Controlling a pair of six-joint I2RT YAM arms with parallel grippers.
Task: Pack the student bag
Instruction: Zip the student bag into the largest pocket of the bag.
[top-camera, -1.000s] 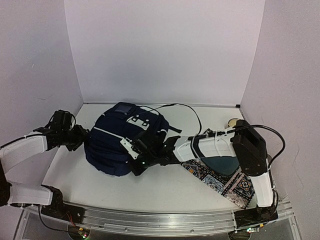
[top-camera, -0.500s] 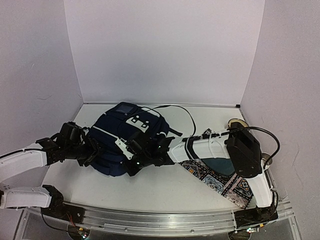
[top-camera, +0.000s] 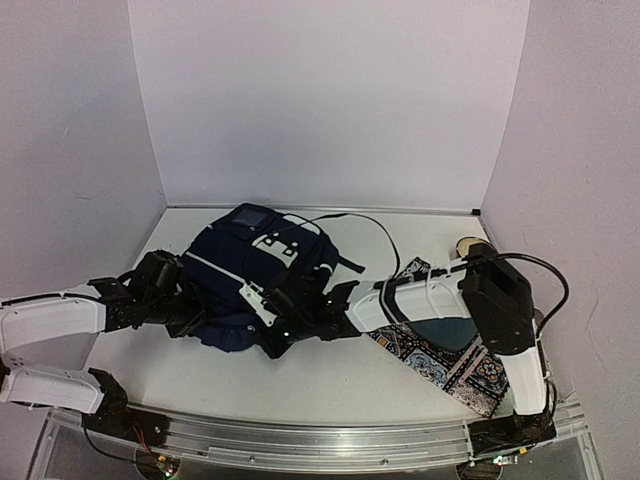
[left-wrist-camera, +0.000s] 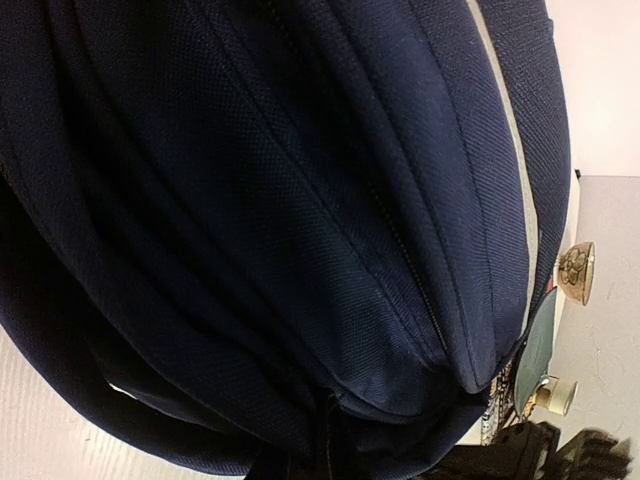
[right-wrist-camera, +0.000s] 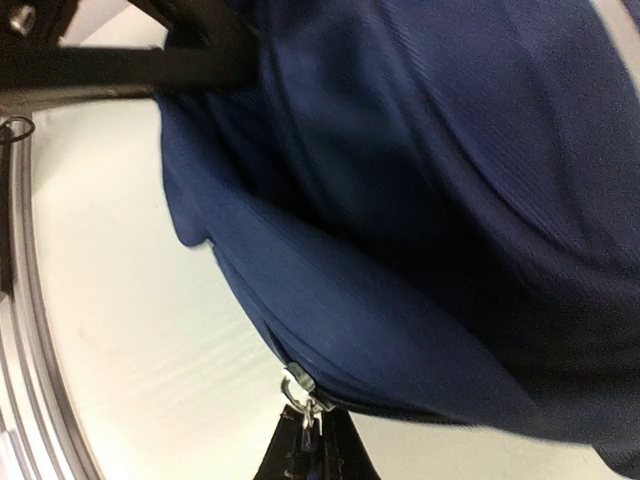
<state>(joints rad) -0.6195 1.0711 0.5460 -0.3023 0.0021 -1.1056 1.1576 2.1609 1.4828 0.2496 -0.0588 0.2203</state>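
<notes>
The student bag (top-camera: 250, 265), a dark navy backpack with white trim, lies on the table left of centre. My left gripper (top-camera: 195, 316) presses into its near-left side. In the left wrist view navy fabric (left-wrist-camera: 300, 220) fills the frame, and a fold of it is pinched at the bottom, where the gripper (left-wrist-camera: 326, 452) is shut. My right gripper (top-camera: 273, 335) sits at the bag's near edge. Its black fingertips (right-wrist-camera: 290, 458) are shut on the silver zipper pull (right-wrist-camera: 303, 392) hanging from the seam.
A patterned mat (top-camera: 455, 372) lies at the right under the right arm, with a teal book (top-camera: 447, 326) on it. A tan round object (top-camera: 467, 244) stands by the right wall. A black cable (top-camera: 375, 222) arcs over the bag. The metal rail (top-camera: 320, 435) runs along the near edge.
My left arm has moved a little along the bag's left side and its jaws have shut on the fabric. The right gripper keeps its hold and has shifted slightly.
</notes>
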